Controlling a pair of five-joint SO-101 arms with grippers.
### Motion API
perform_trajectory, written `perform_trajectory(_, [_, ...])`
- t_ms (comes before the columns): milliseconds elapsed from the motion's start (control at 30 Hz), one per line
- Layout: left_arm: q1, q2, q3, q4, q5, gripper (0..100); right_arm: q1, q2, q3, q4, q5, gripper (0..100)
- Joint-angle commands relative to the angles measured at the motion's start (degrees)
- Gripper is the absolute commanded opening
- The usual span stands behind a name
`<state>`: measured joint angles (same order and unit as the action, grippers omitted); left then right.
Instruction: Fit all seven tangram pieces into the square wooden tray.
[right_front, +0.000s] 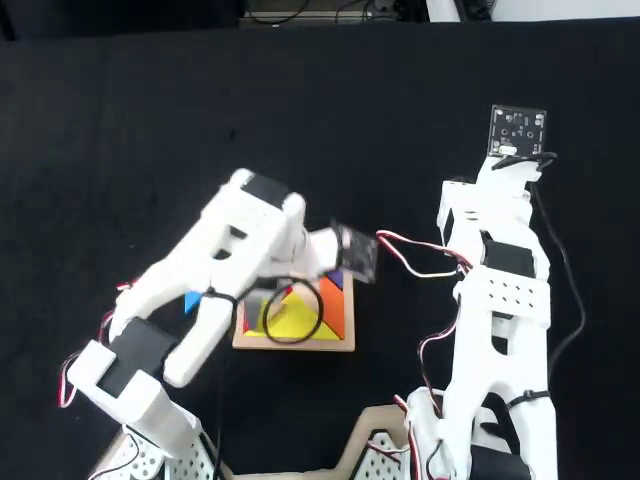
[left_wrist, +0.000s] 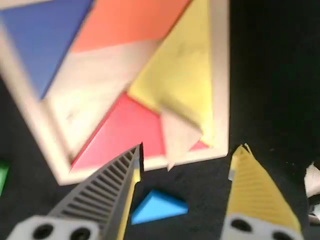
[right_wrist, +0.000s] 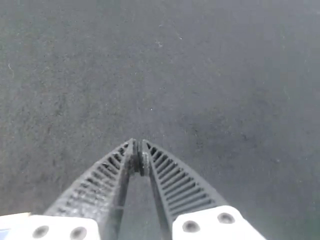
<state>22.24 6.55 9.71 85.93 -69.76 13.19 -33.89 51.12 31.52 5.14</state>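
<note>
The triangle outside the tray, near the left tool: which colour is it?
Blue; the triangle shows best in the left wrist view.

Wooden tray lies flat, partly filled: yellow triangle, red triangle, orange piece, blue triangle. Small light-blue triangle sits just outside it, plus maybe a green bit.

The left arm and right arm are white shells with black servo blocks and red, white and black cables. The right pincer is ribbed grey. The left pincer has one grey finger and one yellow.
</note>
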Motion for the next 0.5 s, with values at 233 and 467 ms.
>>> perform_trajectory(233, [-19.1, -24.8, -14.5, 11.8, 24.8, 28, -0.2, -2.0, -1.5, 1.3, 1.8, 1.1])
perform_trajectory(467, [-28.9, -40.3, 10.3, 0.2, 41.2, 28, -12.9, -1.9, -11.3, 18.7, 13.0, 1.1])
